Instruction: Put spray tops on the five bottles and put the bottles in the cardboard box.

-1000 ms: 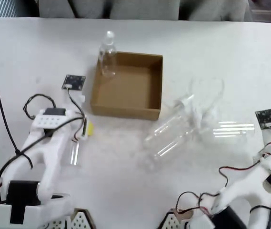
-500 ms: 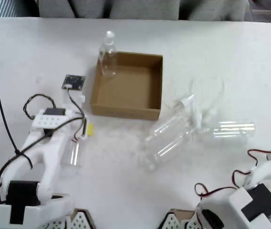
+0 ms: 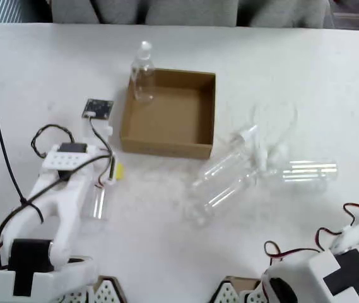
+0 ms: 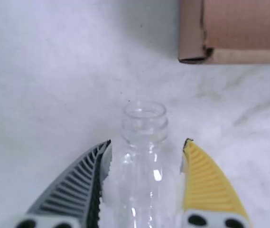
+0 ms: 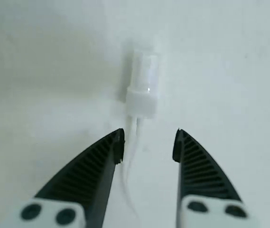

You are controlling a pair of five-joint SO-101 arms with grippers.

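Bottles first, from my left: a clear plastic bottle [image 4: 144,118] lies on the white tabletop [image 3: 40,69] with my left hand [image 4: 146,149] closed on its shoulders, the grey finger on one side and the yellow on the other. Its neck is bare and points toward the near wall of the brown cardboard box [image 3: 166,149]. I judge I hold it this way so the open mouth is steady and ready for a top. Bare tabletop lies between that mouth and the box wall, room enough to tilt the bottle up.

At the box's far left corner stands a capped clear bottle [image 3: 142,72], apparently inside, though I cannot be sure. The rest of the box floor is free.

Right of the box, three more clear bottles [image 3: 229,180] lie in a loose cluster. Two lie slanted side by side and one lies flat farther right, with spray heads and thin curved tubes tangled among their necks. That crowding leaves little room for fingers there.

Farthest right, my right hand [image 5: 146,140] hangs low over a lone white spray top [image 5: 143,90]. My fingers are parted narrowly to either side of its thin tube and are not touching it. Plain tabletop surrounds it, so a clean pinch looks possible.
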